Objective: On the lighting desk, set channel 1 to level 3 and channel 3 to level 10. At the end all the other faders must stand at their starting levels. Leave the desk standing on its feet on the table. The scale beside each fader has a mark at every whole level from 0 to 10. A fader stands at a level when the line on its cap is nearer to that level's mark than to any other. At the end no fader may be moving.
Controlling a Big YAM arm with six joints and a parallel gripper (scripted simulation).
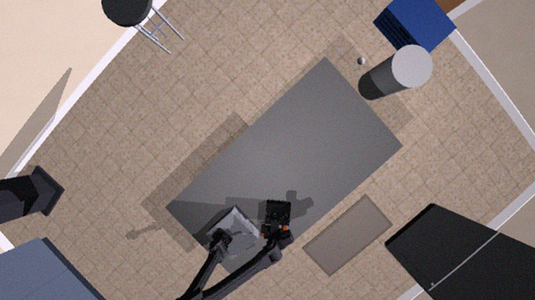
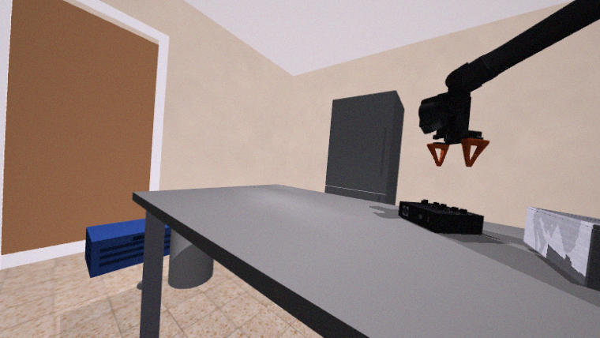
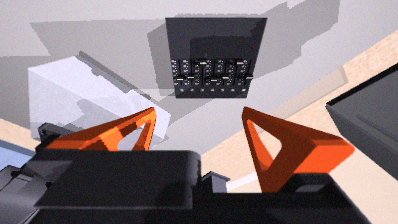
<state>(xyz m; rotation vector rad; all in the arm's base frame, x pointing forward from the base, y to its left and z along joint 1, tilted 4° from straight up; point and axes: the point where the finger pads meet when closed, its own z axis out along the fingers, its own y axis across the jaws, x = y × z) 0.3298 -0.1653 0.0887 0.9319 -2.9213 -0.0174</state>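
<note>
The black lighting desk (image 1: 277, 211) (image 2: 440, 215) (image 3: 215, 37) stands on its feet on the grey table (image 1: 306, 132) (image 2: 319, 243) (image 3: 100, 20), near the table's edge. In the wrist view a row of several faders (image 3: 210, 75) shows on its near half, with caps at different heights; the levels are too small to read. My gripper (image 2: 456, 153) (image 3: 199, 111) (image 1: 274, 231) with orange fingers is open and empty. It hangs well above the desk, clear of it.
A white-grey box (image 1: 236, 223) (image 2: 560, 243) (image 3: 75, 95) stands on the table beside the desk. A dark cabinet (image 2: 363, 142) (image 1: 477, 260) stands past the table's edge. On the floor are a blue crate (image 1: 414, 16) (image 2: 121, 245), a grey cylinder (image 1: 394, 74) and a stool (image 1: 127, 0).
</note>
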